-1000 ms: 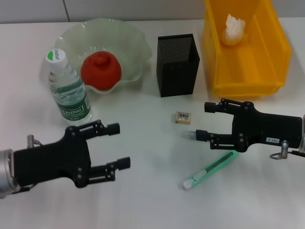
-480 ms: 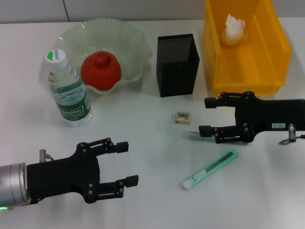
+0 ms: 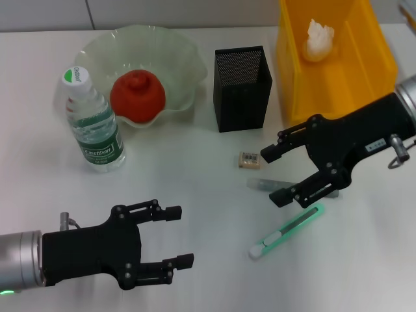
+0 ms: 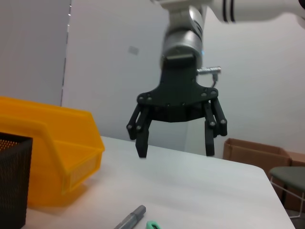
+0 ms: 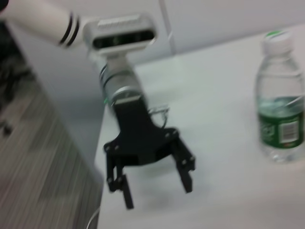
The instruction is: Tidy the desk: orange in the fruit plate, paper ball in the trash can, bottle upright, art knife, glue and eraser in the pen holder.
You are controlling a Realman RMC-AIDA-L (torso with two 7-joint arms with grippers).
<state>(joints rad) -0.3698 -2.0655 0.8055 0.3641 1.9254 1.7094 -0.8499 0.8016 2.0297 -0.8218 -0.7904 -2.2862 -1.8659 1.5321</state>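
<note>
Jaws of the right gripper [image 3: 273, 175] stand wide open and empty, well above the glue [image 3: 263, 184], which lies flat below them; eraser [image 3: 249, 160] just beyond, knife [image 3: 289, 229] in front. Left gripper [image 3: 177, 236] hovers open, holding nothing, well apart.

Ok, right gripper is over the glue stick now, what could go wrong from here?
The right gripper is open above the glue, which lies flat on the table; closing on it could roll or push it away. The eraser and art knife lie close by, so a finger might nudge either. The left gripper sits low at the near edge, apart from this.
</note>
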